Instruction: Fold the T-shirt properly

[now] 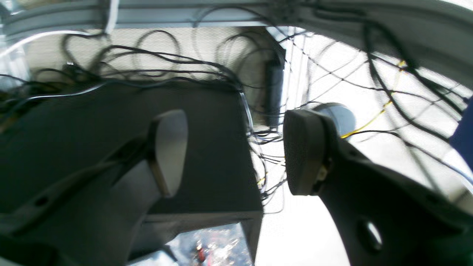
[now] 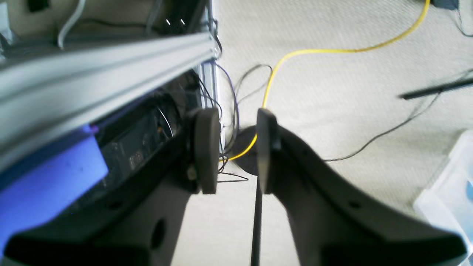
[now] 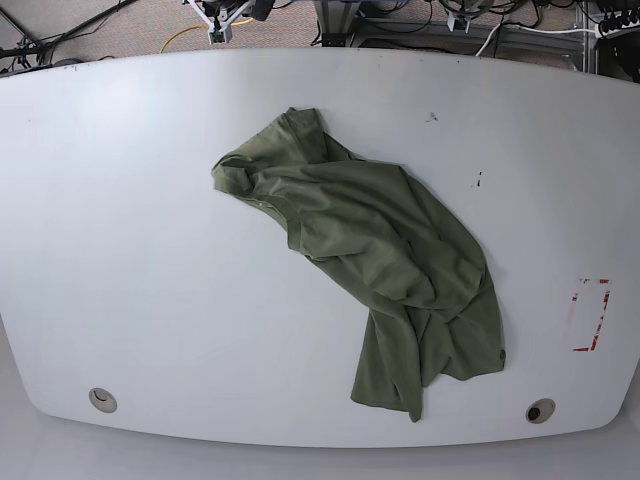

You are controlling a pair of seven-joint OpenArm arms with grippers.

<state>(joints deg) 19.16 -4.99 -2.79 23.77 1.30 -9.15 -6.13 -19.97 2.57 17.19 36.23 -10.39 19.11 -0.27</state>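
The olive-green T-shirt lies crumpled and wrinkled on the white table, running from upper centre down to the lower right. The tips of both grippers show at the top edge of the base view. In the left wrist view, my left gripper is open, its fingers wide apart with only cables and a dark panel behind them. My right gripper is open too, with a narrower gap and nothing in it. It looks down at the carpeted floor. The T-shirt does not appear in either wrist view.
A red rectangular mark sits near the table's right edge, and two round holes near the front edge. Off the table are an aluminium frame rail, a yellow cable, tangled black wires and a clear plastic bin.
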